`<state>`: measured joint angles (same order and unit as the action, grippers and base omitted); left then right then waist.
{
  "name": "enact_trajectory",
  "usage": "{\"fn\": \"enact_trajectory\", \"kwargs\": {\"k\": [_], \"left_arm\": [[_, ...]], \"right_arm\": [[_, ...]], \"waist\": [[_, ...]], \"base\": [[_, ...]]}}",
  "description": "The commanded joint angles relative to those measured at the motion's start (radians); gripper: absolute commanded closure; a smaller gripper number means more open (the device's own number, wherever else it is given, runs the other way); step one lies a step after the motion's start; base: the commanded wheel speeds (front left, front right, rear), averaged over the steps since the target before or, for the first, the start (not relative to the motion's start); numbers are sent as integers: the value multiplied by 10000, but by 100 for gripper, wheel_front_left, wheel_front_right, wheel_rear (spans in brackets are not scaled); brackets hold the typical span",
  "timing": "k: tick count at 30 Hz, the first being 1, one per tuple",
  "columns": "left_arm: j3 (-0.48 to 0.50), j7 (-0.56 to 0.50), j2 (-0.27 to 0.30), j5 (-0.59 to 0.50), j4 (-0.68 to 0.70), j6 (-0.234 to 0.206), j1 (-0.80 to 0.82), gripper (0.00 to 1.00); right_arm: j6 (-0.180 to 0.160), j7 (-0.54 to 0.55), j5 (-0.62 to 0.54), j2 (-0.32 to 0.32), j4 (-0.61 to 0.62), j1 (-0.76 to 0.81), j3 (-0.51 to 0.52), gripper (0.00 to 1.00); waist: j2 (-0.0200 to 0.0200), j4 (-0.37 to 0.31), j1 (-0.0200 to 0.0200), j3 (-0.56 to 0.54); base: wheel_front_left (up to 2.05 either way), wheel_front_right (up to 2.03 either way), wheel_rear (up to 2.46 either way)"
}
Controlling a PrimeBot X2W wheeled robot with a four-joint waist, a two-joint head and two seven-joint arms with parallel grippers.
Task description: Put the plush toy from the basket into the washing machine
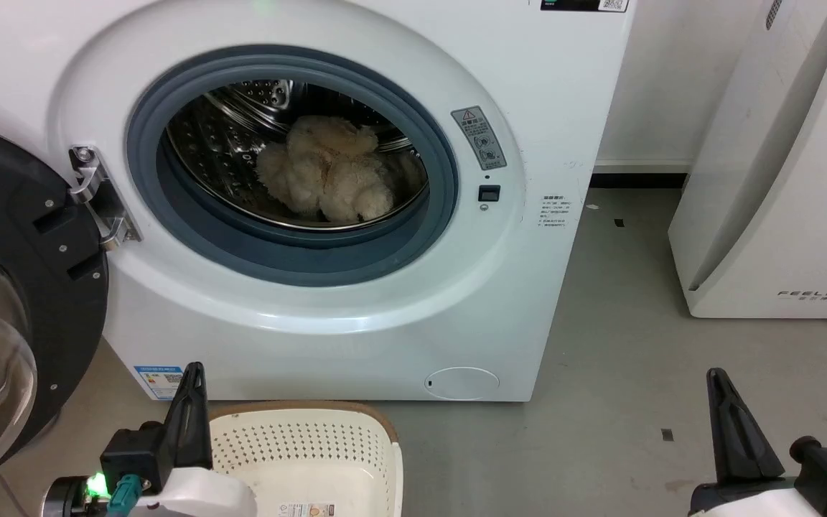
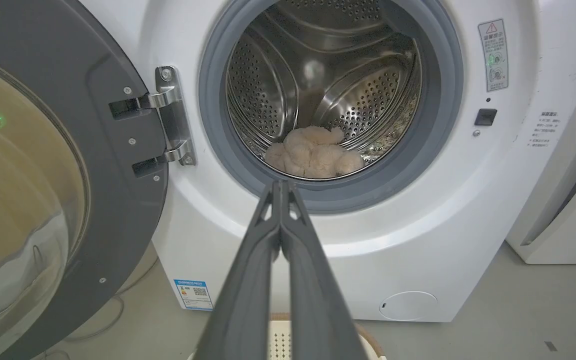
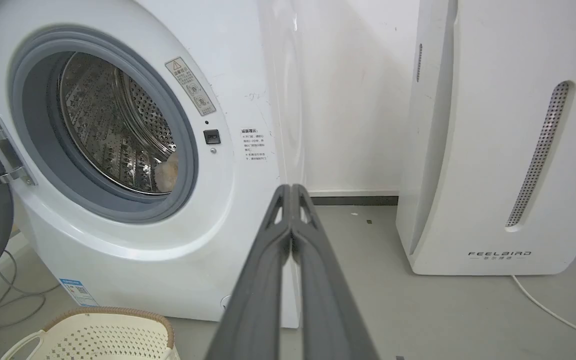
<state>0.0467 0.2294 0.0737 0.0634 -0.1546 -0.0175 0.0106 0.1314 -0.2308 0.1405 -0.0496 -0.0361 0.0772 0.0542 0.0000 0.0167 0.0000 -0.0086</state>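
**Head view.** The washing machine point(image 1: 356, 309) takes up the upper left and centre of the frame. Its black-framed door point(image 1: 4, 301) is swung wide at the left edge, which leaves the round opening free. The plush toy point(image 1: 327, 176) lies in a heap at the bottom of the steel drum, behind the grey gasket and clear of the rim. The basket point(image 1: 306, 438) sits at the bottom centre, just in front of the machine; that looks chosen to keep the carry short. Its visible floor shows a sticker and no toy. The left end effector point(image 1: 192, 380) at the lower left and the right end effector point(image 1: 721, 388) at the lower right both point up the frame, each with its fingers pressed together on nothing.

**Left wrist view.** The left end effector's point(image 2: 280, 187) fingers meet at the tips in the centre of the frame and aim straight at the opening. The toy point(image 2: 313, 155) rests low in the drum beyond them, well apart from the fingers — it is not being held. The door hinge point(image 2: 170, 115) is at the centre left.

**Right wrist view.** The right end effector point(image 3: 291, 189) is likewise pressed shut. It points at the gap between the machine and the white FEELBIRD appliance point(image 3: 493, 150) on the right, away from the work. A sliver of cream fur point(image 3: 165, 172) shows at the drum's lower edge, and the basket point(image 3: 93, 332) sits in the lower left corner.

By this evidence the toy is in the machine — the task looks complete.
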Motion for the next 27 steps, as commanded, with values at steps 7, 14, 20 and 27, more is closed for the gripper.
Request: {"fn": "enact_trajectory", "kwargs": {"k": [7,14,20,27], "left_arm": [[-45,-197,-39,-100,186,29,-19,100],[-74,-340,-52,-137,279,39,-25,100],[-98,-463,-64,-168,359,47,-30,100],[-127,-606,-77,-204,452,57,-36,100]], "right_arm": [[-1,206,-181,-1,64,-133,-62,100],[-2,349,-264,-1,84,-177,-94,100],[-2,472,-336,-2,101,-214,-122,100],[-3,616,-420,-2,122,-258,-155,100]], "waist": [[0,-14,0,7],[0,-24,0,12],[0,-33,0,17],[0,-44,0,22]], "base": [[0,0,0],[0,0,0],[0,0,0],[0,0,0]]}}
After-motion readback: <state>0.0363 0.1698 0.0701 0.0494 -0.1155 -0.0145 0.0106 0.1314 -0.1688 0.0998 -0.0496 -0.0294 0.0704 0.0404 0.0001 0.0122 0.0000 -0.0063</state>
